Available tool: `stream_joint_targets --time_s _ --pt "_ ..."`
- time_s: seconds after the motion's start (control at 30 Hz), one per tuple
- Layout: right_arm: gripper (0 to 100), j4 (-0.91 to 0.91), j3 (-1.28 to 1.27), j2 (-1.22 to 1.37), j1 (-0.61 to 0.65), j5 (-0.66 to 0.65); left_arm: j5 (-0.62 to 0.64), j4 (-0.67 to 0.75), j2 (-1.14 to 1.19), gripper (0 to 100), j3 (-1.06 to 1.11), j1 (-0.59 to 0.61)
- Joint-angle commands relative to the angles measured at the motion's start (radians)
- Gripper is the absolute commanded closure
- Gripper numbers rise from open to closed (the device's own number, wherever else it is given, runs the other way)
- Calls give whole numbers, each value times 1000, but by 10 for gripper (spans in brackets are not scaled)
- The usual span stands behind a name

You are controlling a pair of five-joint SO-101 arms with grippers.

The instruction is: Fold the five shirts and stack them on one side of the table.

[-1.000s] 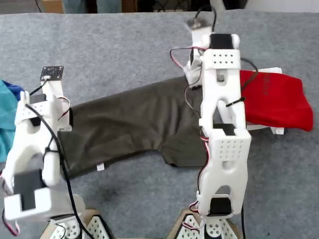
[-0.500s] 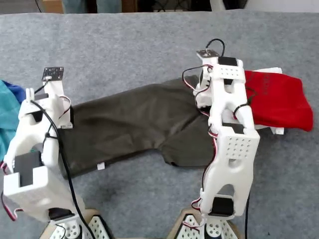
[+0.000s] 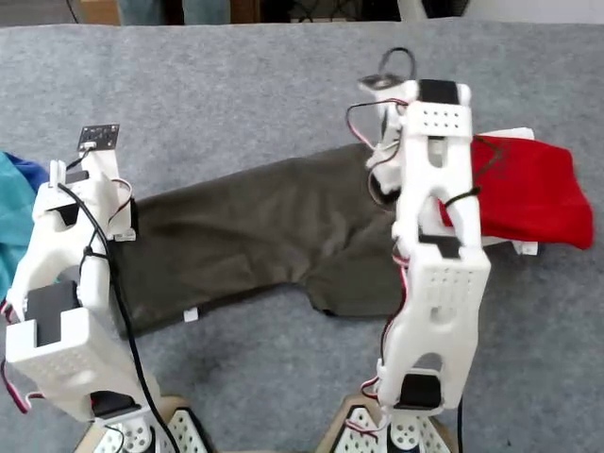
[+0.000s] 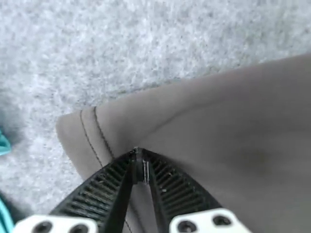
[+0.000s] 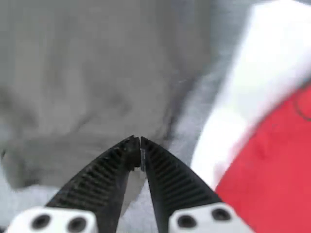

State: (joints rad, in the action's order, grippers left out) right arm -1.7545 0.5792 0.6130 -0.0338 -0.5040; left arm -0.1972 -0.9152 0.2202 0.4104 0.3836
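Nearest me, the olive shirt [image 3: 255, 236] lay folded in half lengthwise across the middle of the table [image 3: 236, 94], its near edge running ragged, with a small tag showing and 1 lobe bulging toward the arm bases. At its left end the left gripper [image 4: 138, 158] was clamped tight, tips meeting on the cloth just inside the stitched hem, and a crease ran out from the pinch, so I took it to have hold of that corner. At the shirt's right end the right gripper [image 5: 140, 150] hung over the cloth's edge with its jaws pressed together, and I could see nothing between them. Just beyond that edge sat a red shirt [image 3: 528, 193], folded, on a white shirt [image 3: 514, 132], which looked to me like the start of the stack. A teal shirt [image 3: 14, 217] was bunched at the table's left edge, waiting. As I judged it, the next fold on this 1 had not begun. To do it well, the right jaws would need to part, drop onto the hem and bite only the shirt, clear of the white cloth beside it. Then both corners should lift together, evenly, keeping the cloth taut so it folds over without bunching.
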Motion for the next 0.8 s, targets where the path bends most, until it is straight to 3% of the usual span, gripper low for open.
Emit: stream_joint_targets --time_s 0.0,0.27,0.4,0.6,0.77 --pt "981 -5 -225 -255 57 -137 3 3 2 971 -28 47" --pt "977 57 -745 -699 71 -516 0 2 2 971 -28 44" --pt "887 74 -981 -894 106 -637 2 2 2 971 -28 44" --pt "770 112 -1248 -1090 245 -681 6 2 2 971 -28 42" --pt "734 427 -1540 -1124 313 -677 6 2 2 971 -28 44"
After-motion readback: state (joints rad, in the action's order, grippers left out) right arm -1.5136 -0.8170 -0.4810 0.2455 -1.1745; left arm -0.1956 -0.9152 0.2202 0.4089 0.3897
